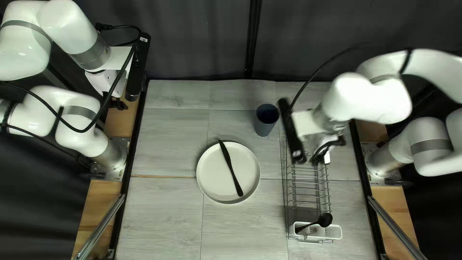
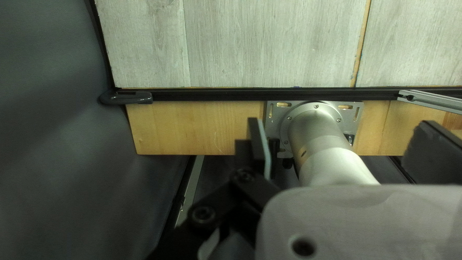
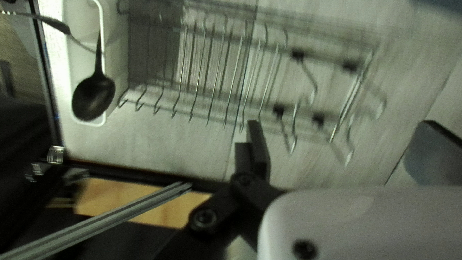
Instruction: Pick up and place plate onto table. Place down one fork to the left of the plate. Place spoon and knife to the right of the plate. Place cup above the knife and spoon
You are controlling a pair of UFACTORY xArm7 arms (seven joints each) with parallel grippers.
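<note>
1. The plate (image 1: 216, 178) sat flat on the table (image 1: 166, 216), near the middle of the top left view, well apart from both hands.
2. The knife (image 1: 231, 167) lay on the plate, slanting across it from the far rim toward the near one.
3. The dark blue cup (image 1: 264, 128) stood upright on the table, beyond the plate and to its right in the top left view, touching neither plate nor rack.
4. The wire rack (image 1: 308, 188) stood to the right of the plate, with the white utensil holder (image 1: 332, 234) at its near end.
5. The spoon (image 1: 325, 220) leaned in the holder, handle down inside and its black bowl showing above the rim. By it, in the right wrist view, was a slender thing (image 3: 55, 25) too blurred to name.
6. The right hand (image 1: 328, 148) hung over the far part of the rack. Its fingers (image 3: 259, 149) were spread apart, and the rack showed below them in the right wrist view.
7. The left hand (image 1: 118, 102) hung beyond the left arm's base (image 1: 113, 161), just off the table's left side. Its fingers (image 2: 257, 144) also stood apart. The left wrist view showed the wooden board (image 2: 192, 127) and that base ahead of it, with the table's edge alongside.
</note>
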